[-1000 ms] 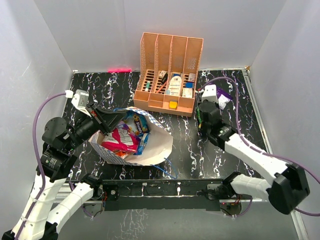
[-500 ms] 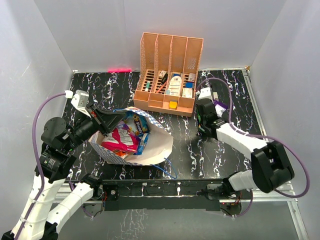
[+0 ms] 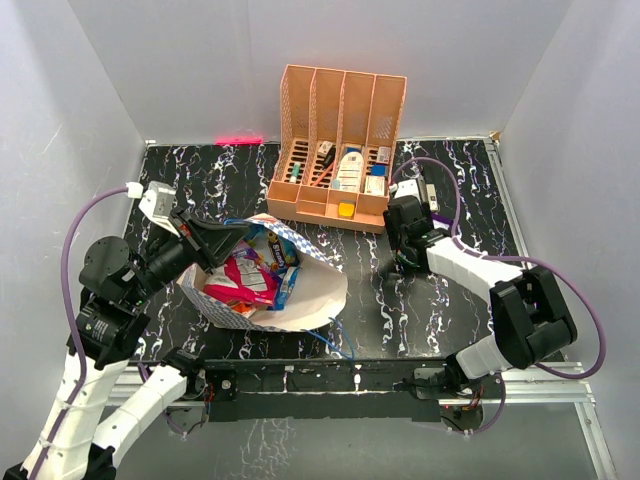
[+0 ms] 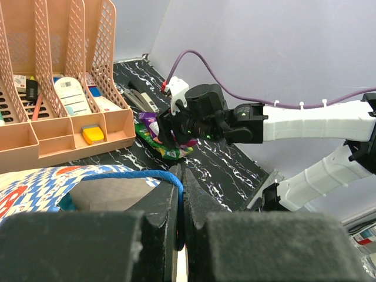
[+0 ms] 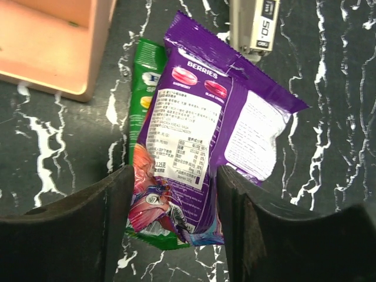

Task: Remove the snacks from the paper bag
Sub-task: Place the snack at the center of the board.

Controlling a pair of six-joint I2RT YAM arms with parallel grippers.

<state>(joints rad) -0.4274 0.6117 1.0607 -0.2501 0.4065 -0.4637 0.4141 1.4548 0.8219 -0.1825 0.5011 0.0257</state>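
Beside the right front corner of the orange organizer (image 3: 340,150), outside the bag, a purple packet (image 5: 194,129) lay flat on the black marbled tabletop (image 3: 200,180). It overlapped a green packet (image 5: 144,76) of which only the left strip and a bottom sliver showed. The right end effector (image 5: 174,194) hung over it with its fingers parted, one on each side of the packet's lower end. Whether either pad touched the foil could not be told, and the packet's bottom edge showed between the fingers. A grey-and-white device (image 5: 252,23) sat just past the packet's top, cut off by the frame's upper edge. From overhead, the arm itself covered nearly all of both packets.

Left of centre, the paper bag (image 3: 310,290) lay tipped over, its white inside facing up. More snacks (image 3: 245,280) were heaped in its mouth: pink, red and blue wrappers, jumbled too tightly to count or tell apart. The left end effector (image 3: 238,232) sat at the bag's upper rim, hiding part of it. In its own wrist view its fingers were pressed together, pinching the blue string handle (image 4: 135,174) where the cord ran into the seam between them.
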